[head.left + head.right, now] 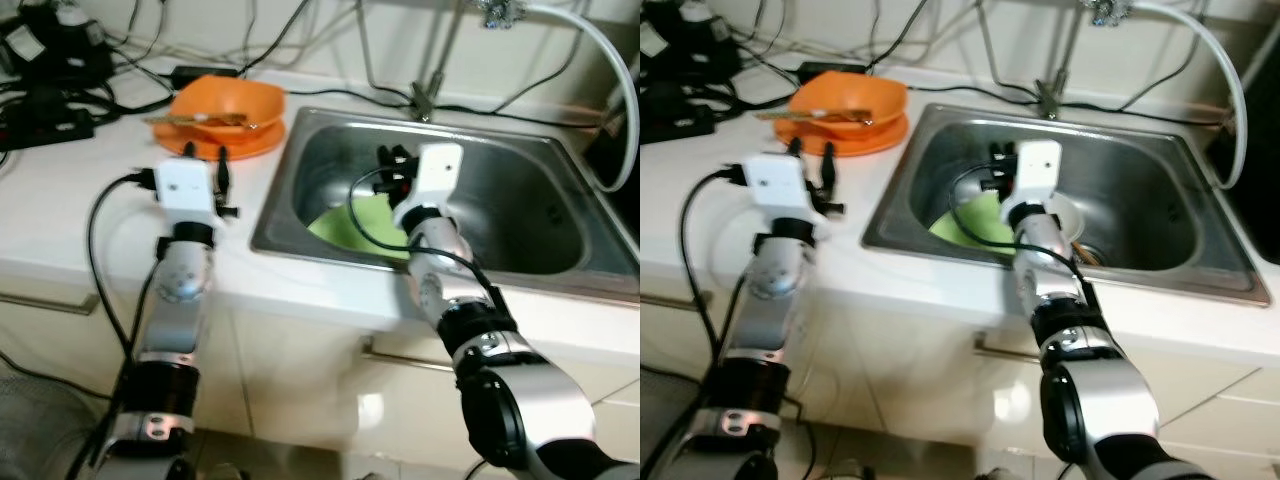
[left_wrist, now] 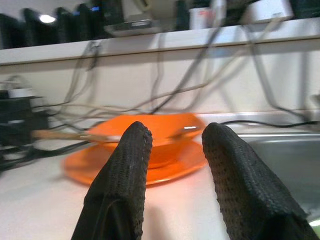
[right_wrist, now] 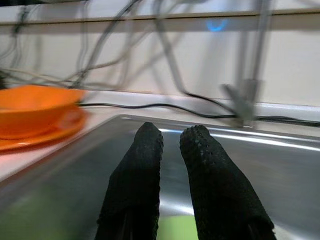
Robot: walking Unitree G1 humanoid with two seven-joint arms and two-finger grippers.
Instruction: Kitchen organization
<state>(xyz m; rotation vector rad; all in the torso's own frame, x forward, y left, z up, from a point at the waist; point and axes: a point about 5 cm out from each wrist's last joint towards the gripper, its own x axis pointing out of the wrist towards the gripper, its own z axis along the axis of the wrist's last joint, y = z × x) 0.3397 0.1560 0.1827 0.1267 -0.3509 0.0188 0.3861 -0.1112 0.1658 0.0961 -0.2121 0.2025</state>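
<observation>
Both tools hover; green plate (image 1: 352,225) in sink (image 1: 520,150).

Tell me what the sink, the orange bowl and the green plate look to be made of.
Sink: stainless steel, brushed, by its grey sheen and soft reflections. Orange bowl: likely plastic or melamine, by its uniform bright colour and smooth gloss; glazed ceramic cannot be ruled out. Green plate: probably plastic too, flat, evenly coloured and matte, though it is partly hidden behind the right arm.

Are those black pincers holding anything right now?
No. The left pincer is open before the orange bowl; the right pincer hangs over the sink, nothing between its fingers.
</observation>
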